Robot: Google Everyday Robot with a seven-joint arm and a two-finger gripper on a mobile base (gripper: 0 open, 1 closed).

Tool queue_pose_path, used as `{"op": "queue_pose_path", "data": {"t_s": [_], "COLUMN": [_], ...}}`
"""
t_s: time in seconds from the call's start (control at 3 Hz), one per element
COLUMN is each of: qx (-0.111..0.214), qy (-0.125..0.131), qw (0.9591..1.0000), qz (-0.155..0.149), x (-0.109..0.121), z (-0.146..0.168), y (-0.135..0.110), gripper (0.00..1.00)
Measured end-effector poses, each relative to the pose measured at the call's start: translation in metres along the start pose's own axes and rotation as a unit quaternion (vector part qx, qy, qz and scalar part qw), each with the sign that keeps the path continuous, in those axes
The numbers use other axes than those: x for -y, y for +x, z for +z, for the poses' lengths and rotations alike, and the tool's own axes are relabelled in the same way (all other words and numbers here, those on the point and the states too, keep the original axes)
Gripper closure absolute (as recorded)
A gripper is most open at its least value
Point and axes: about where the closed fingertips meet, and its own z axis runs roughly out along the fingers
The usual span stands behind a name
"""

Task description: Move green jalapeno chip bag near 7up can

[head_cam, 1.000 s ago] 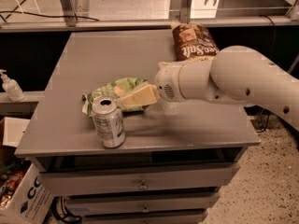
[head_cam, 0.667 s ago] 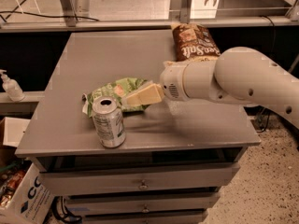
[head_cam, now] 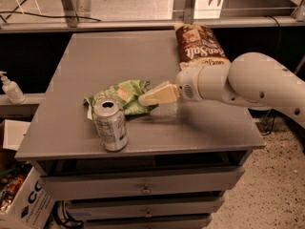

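While my cream-coloured tool (head_cam: 146,99) meets the 3 o'clock edge of a small, crinkled, light-green foil snack packet, the green jalapeno chip bag (head_cam: 120,95), the bag lies flat near the front of the grey counter (head_cam: 119,51). Whether my tool is spread, pressed together or pinching the foil, I cannot tell from this angle; its tip touches the bag's rim or overlaps it. My white, rounded arm (head_cam: 248,82) reaches in low over the counter from 3 o'clock.

A silver-grey aluminium drink can with green and white print, the 7up can (head_cam: 109,125), stands upright at about 7 o'clock of the bag, just beside it. The can's top hides the bag's near edge, so I cannot tell whether the two touch. The can's pull-tab top faces up.

At about 1 o'clock of the green bag, well apart from it, a larger brown-and-cream chip bag (head_cam: 200,44) lies at the counter's far right side. Grey drawers (head_cam: 143,187) sit below the counter top. Off the counter at 9 o'clock, a white pump bottle (head_cam: 10,87) stands on a ledge.
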Motion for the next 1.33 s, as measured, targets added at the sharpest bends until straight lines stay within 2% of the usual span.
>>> {"op": "queue_pose_path", "data": {"t_s": [0.67, 1.0, 1.33], "qx": [0.005, 0.010, 0.041], "qy": [0.037, 0.046, 0.026], "qw": [0.9993, 0.9989, 0.9988], "qz": [0.002, -0.005, -0.011], "x": [0.031, 0.041, 0.058], "z": [-0.047, -0.075, -0.123], "y": [0.015, 0.017, 0.029], "gripper": [0.00, 0.00, 0.00]}}
